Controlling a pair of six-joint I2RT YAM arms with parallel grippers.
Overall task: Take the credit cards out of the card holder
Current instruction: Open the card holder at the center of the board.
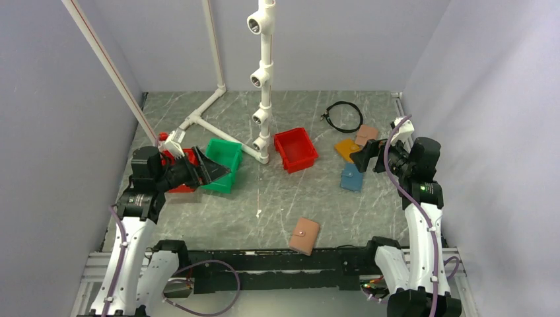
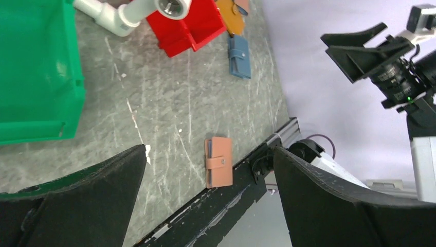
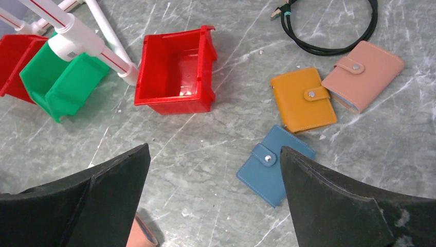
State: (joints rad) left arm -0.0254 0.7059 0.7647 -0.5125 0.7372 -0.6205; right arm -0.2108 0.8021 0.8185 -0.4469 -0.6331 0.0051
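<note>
Left pincer (image 1: 216, 168) spread wide, empty, by the green bin (image 1: 228, 146); right pincer (image 1: 363, 157) likewise released, near the orange wallet (image 1: 346, 148). Card holder (image 1: 304, 236) snapped closed, flat at the counter (image 1: 264, 198) near edge, well apart from both pincers.

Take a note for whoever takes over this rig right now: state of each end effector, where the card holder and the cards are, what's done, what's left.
The left end effector is open and empty, raised by the green bin.
The right end effector is open and empty, raised near the orange wallet and blue wallet.
The card holder lies flat at the table's near edge between the arm bases, closed, snap fastened, untouched.
No credit cards are in view; presumably they are inside.
Done: nothing.
Left: pick up the holder, unsnap it, open it, pull out the cards.
</note>
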